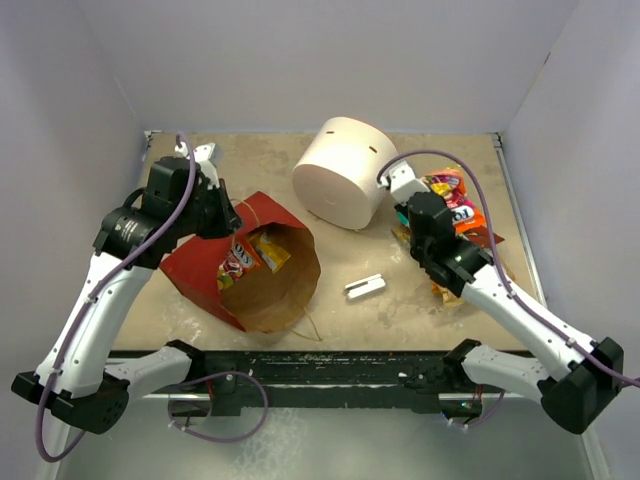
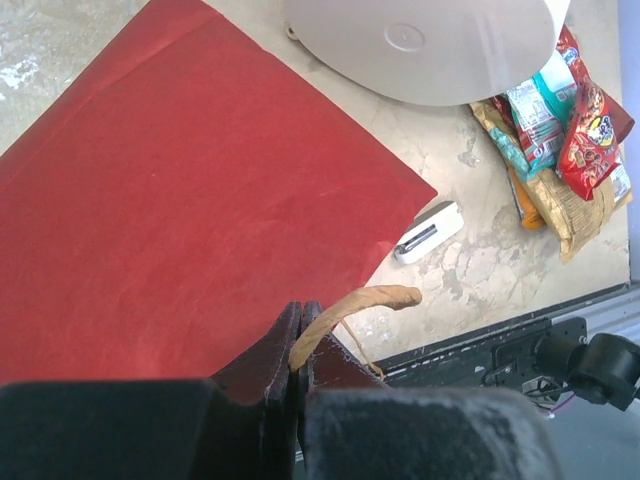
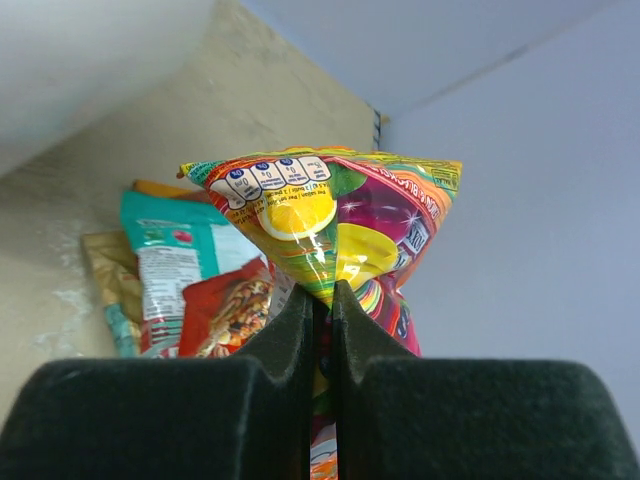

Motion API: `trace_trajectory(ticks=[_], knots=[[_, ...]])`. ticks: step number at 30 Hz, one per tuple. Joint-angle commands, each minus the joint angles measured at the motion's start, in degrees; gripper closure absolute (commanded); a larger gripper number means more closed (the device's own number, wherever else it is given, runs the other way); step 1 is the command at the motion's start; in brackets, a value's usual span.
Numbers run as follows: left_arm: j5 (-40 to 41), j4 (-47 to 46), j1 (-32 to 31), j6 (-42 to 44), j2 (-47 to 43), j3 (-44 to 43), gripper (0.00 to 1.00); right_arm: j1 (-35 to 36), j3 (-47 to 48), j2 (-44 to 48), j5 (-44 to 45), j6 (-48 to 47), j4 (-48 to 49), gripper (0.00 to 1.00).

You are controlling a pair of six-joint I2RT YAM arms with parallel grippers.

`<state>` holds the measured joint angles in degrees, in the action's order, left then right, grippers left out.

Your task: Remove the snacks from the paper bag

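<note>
left claw [image 2: 298, 318] pinched shut on twine handle [image 2: 352, 303] of paper bag [image 2: 180, 200] | right claw [image 3: 323, 297] clamped on multicoloured packet [image 3: 335, 215], beside snack pile [image 1: 462, 215] (right of white cylinder [image 1: 340, 172]) | bag lies on its side on table [image 1: 420, 300], mouth toward arm bases, orange and yellow packets [image 1: 237, 265] inside

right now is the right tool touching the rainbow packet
Touching. The right wrist view shows the right tool shut on the packet, its fingers pinching the middle.
</note>
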<state>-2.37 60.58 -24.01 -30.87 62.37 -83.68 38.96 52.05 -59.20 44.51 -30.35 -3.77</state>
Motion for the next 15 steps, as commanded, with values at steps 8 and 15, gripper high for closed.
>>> trace_trajectory(ticks=[8, 15], knots=[[-3.14, -1.08, 0.37, 7.45, 1.18, -3.45, 1.00, -14.61, 2.27, 4.95, 2.91, 15.22, -9.24, 1.00], [-3.69, -0.28, 0.34, 8.94, 0.25, -3.26, 1.00, -19.23, -3.57, 12.11, 1.59, 11.70, -13.55, 1.00]])
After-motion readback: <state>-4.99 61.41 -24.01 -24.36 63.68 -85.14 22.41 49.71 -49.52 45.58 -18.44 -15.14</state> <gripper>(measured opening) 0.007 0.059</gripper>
